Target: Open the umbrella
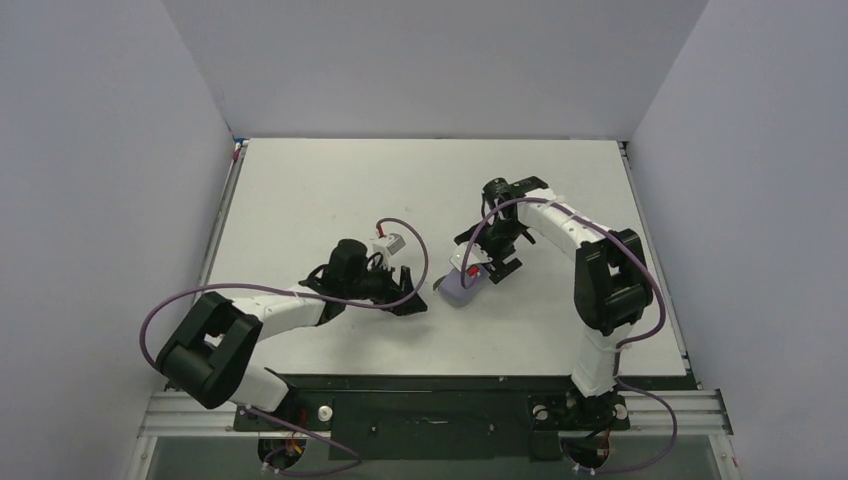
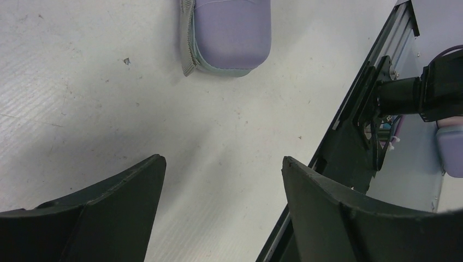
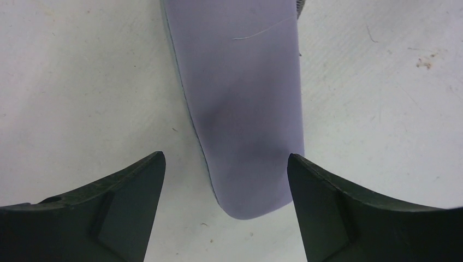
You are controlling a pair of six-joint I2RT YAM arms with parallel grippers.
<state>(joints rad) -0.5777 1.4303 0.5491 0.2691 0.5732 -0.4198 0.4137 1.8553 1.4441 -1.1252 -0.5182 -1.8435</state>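
Note:
The umbrella lies on the table inside its grey-lavender sleeve [image 1: 459,291]; no canopy, shaft or handle shows. In the right wrist view the sleeve [image 3: 243,98] runs away from the camera, its rounded end between my right fingers. My right gripper [image 1: 490,268] is open just above that end and holds nothing. My left gripper [image 1: 408,296] is open and empty, a short way left of the sleeve. In the left wrist view the sleeve's other end [image 2: 229,33], with a zip seam, lies ahead of the left fingers [image 2: 125,196].
The table's near edge with a black rail [image 2: 349,142] runs along the right of the left wrist view. Grey walls [image 1: 110,180] close in the table on three sides. Purple cables [image 1: 400,240] loop over both arms.

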